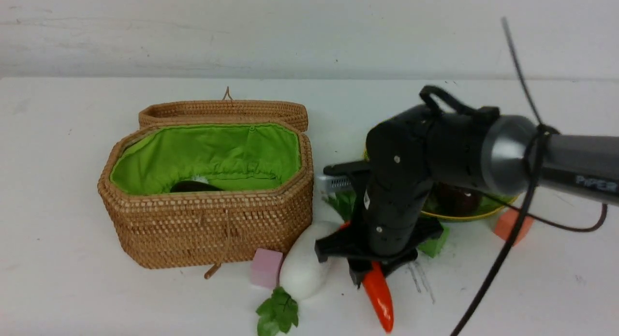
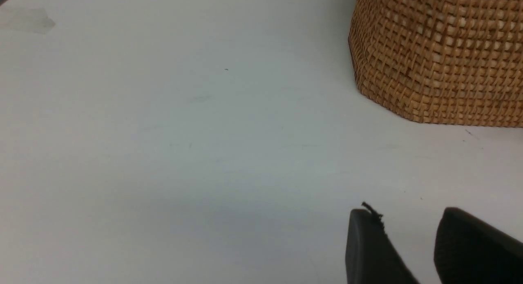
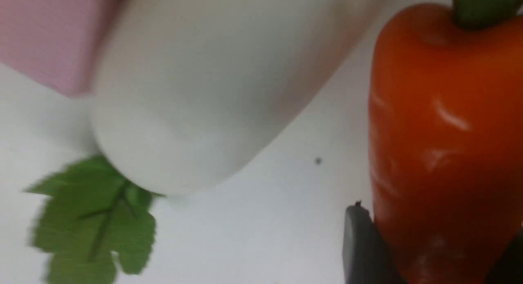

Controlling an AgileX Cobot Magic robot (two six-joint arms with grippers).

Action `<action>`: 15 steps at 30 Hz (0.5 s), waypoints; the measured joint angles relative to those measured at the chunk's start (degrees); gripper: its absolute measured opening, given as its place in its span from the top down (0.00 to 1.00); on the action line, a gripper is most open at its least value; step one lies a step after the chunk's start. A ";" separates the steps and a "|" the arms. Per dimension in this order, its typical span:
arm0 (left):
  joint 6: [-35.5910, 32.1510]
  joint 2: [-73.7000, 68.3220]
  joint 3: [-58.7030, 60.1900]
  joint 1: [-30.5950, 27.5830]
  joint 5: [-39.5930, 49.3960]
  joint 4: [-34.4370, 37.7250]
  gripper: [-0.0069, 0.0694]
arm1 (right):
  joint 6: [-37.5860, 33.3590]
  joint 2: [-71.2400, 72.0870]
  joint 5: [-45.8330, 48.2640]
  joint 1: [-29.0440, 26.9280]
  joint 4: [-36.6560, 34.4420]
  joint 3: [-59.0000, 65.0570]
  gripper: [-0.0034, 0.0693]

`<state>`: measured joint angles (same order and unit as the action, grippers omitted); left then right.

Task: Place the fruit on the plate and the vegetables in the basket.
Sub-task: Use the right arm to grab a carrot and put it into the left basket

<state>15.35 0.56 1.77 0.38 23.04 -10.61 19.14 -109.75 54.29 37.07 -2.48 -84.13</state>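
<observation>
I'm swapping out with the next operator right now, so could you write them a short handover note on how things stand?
Left gripper: jaws apart, nothing between them, off to the side of the basket.
Right gripper: jaws around the carrot, closed and holding it.
Done: the eggplant is in the basket, lid open; the mangosteen is on the plate.
Left: the carrot and the white radish, which lies on the table beside the basket, both go into the basket.
Check: the right arm hides much of the plate, so other fruit there can't be confirmed.
</observation>
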 joint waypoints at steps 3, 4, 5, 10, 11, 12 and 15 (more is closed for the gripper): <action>0.00 0.00 0.00 0.00 0.00 0.00 0.60 | 2.46 3.73 -1.76 0.00 3.67 -4.89 0.53; 0.00 0.00 0.00 0.00 0.00 0.00 0.60 | 2.93 4.68 -2.85 0.00 4.73 -6.86 0.53; 0.00 0.00 0.00 0.00 0.00 0.00 0.60 | 3.07 5.22 -3.98 0.00 5.35 -8.53 0.53; 0.00 0.00 0.00 0.00 0.00 0.00 0.60 | -4.16 5.68 -16.79 0.24 5.22 -18.24 0.53; 0.00 0.00 0.00 0.00 0.00 0.00 0.60 | -5.57 5.52 -18.24 0.31 5.13 -18.88 0.53; 0.00 0.00 0.00 0.00 0.00 0.00 0.60 | -12.06 4.73 -23.50 0.64 3.87 -21.16 0.53; 0.00 0.00 0.00 0.00 0.00 0.00 0.60 | -22.07 2.34 -32.56 1.36 2.48 -23.11 0.53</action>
<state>15.35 0.56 1.77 0.38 23.04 -10.61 -2.94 -107.41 21.73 38.42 0.00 -107.24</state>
